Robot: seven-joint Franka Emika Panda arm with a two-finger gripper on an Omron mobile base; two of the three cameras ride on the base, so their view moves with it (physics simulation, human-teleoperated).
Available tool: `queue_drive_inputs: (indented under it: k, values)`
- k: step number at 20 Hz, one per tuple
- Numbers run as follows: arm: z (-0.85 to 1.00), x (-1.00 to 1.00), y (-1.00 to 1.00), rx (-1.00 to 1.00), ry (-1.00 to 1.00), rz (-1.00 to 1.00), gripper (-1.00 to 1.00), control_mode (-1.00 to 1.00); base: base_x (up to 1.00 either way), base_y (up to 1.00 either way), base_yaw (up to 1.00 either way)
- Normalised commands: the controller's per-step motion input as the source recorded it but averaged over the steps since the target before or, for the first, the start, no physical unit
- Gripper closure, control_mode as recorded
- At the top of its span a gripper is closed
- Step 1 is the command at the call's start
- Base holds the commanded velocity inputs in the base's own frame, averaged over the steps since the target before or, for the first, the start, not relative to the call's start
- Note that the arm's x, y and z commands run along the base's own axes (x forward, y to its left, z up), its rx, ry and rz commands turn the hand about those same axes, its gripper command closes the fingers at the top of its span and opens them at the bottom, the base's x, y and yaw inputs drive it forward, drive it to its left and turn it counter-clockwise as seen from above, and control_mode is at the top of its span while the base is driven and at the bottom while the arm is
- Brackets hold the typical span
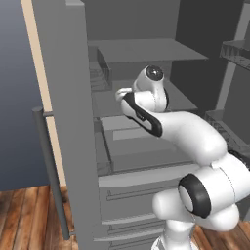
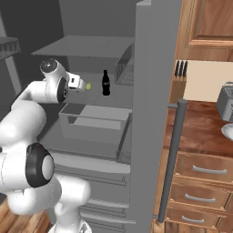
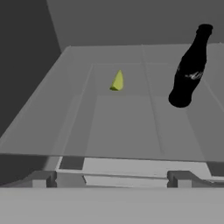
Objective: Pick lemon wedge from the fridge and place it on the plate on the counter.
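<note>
- Jaws (image 3: 112, 178) of mine stand wide apart with nothing between them; in the hand view just the two grey finger tips (image 3: 40, 178) poke up at the bottom edge.
- From the left base view my own white arm (image 1: 185, 132) covers the shelf middle, so the fruit and bottle are hidden there.
- From the right base view the lemon wedge (image 2: 88, 85) is a tiny yellow-green speck just beyond my hand, left of the black bottle (image 2: 105, 83), both inside the fridge (image 2: 150, 113).
- Seen along my hand, the lemon wedge (image 3: 117, 81) is a pointed sliver on the flat grey shelf (image 3: 122, 122), well ahead of me; the glossy, curvy bottle (image 3: 189, 68) stands upright to its right, apart from it.
- Beside the fridge, the mottled reddish counter (image 2: 200, 132) carries the plate (image 2: 227, 131), cut off by the picture edge.
</note>
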Motion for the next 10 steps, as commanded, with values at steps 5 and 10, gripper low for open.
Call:
queue_drive_inputs:
  k: [5,10]
  values:
    - [-0.24,0.38,0.00,0.00,0.00,0.00,-1.00,-1.00,0.00,0.00,0.00]
    - [-0.19,0.35,0.00,0.00,0.00,0.00,-1.00,-1.00,0.00,0.00,0.00]
